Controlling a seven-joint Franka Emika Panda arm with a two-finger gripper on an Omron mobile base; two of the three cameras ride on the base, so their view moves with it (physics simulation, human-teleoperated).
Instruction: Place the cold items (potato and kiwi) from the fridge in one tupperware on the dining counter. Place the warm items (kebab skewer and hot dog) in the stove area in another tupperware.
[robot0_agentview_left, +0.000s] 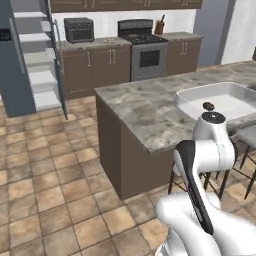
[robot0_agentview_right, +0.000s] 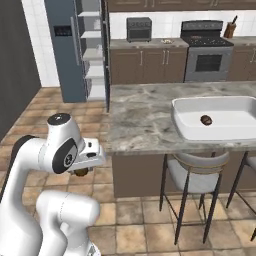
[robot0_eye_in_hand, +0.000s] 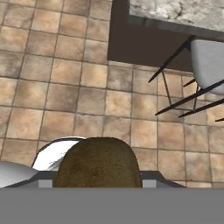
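Fingertips hidden behind the brown kiwi (robot0_eye_in_hand: 98, 162) at 6 o'clock in hand view; gripper (robot0_agentview_right: 81, 171) grasps it, high over floor. 1 potato (robot0_agentview_right: 206, 120) lies in the white tupperware (robot0_agentview_right: 182, 131).

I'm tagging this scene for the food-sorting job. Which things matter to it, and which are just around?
Matter: brown food in the pincer, white tub, dark item inside it, fridge, stove.
Around: stool, toaster oven, knife block.

Rough, matt brown kiwi (robot0_eye_in_hand: 98, 162), perhaps fuzzy; polished grey marbled stone dining counter (robot0_agentview_right: 140, 120); glossy white tupperware (robot0_agentview_right: 220, 132).
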